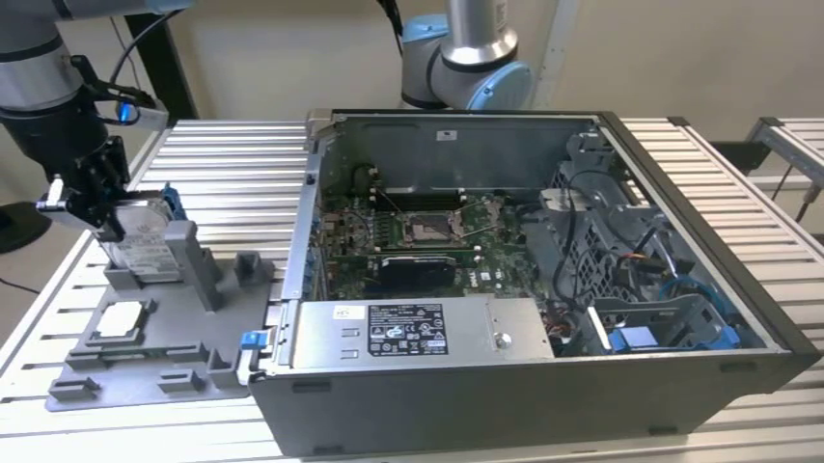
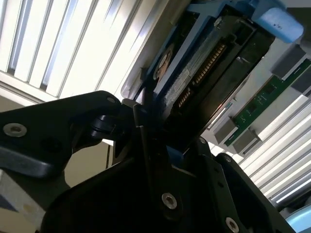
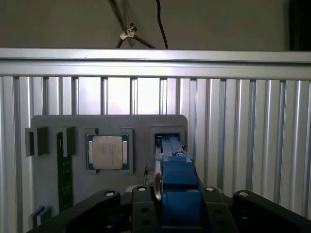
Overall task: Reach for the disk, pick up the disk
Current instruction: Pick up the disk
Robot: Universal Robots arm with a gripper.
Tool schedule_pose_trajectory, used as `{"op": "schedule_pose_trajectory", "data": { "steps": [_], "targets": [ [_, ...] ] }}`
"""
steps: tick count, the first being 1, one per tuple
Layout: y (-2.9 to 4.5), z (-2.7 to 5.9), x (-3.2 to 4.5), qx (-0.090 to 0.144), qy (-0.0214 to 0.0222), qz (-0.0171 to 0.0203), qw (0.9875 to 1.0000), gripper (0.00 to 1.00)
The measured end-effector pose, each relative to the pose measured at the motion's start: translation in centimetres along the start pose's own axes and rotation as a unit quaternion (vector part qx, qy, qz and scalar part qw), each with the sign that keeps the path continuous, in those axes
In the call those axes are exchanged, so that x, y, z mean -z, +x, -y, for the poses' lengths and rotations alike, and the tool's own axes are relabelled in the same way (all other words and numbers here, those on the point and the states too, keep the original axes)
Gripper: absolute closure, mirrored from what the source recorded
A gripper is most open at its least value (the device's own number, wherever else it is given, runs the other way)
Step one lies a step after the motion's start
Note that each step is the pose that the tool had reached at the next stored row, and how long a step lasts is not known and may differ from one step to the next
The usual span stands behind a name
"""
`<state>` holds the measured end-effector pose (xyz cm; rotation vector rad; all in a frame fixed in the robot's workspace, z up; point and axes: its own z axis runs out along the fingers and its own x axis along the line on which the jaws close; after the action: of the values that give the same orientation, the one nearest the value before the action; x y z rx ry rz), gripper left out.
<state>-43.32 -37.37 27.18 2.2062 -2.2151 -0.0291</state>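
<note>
Claw (image 3: 176,194): closed on the disk (image 1: 145,239), held upright at the grey stand (image 1: 154,333) by the counter (image 1: 232,164) edge. Reach judged complete; lift-off not confirmed.

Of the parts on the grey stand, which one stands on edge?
The disk, upright at the gripper; the square chip lies flat on the stand.
</note>
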Motion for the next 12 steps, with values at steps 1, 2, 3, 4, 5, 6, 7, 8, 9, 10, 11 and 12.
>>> {"op": "schedule_pose_trajectory", "data": {
  "steps": [1, 2, 3, 4, 5, 6, 7, 8, 9, 10, 11, 12],
  "targets": [
    [0.0, 0.0, 0.0, 0.0, 0.0, 0.0, 1.0, 1.0],
    [0.0, 0.0, -0.01, 0.0, 0.0, 0.0, 1.0, 1.0],
    [0.0, 0.0, -0.01, 0.0, 0.0, 0.0, 1.0, 1.0],
    [0.0, 0.0, -0.01, 0.0, 0.0, 0.0, 1.0, 1.0],
    [0.0, 0.0, -0.02, 0.0, 0.0, 0.0, 1.0, 1.0],
    [0.0, 0.0, -0.02, 0.0, 0.0, 0.0, 1.0, 1.0],
    [0.0, 0.0, -0.02, 0.0, 0.0, 0.0, 1.0, 1.0],
    [0.0, 0.0, -0.06, 0.0, 0.0, 0.0, 1.0, 1.0],
    [0.0, 0.0, -0.1, 0.0, 0.0, 0.0, 1.0, 1.0],
    [0.0, 0.0, -0.1, 0.0, 0.0, 0.0, 1.0, 1.0],
    [0.0, 0.0, -0.1, 0.0, 0.0, 0.0, 1.0, 1.0],
    [0.0, 0.0, -0.1, 0.0, 0.0, 0.0, 1.0, 1.0]
  ]
}}
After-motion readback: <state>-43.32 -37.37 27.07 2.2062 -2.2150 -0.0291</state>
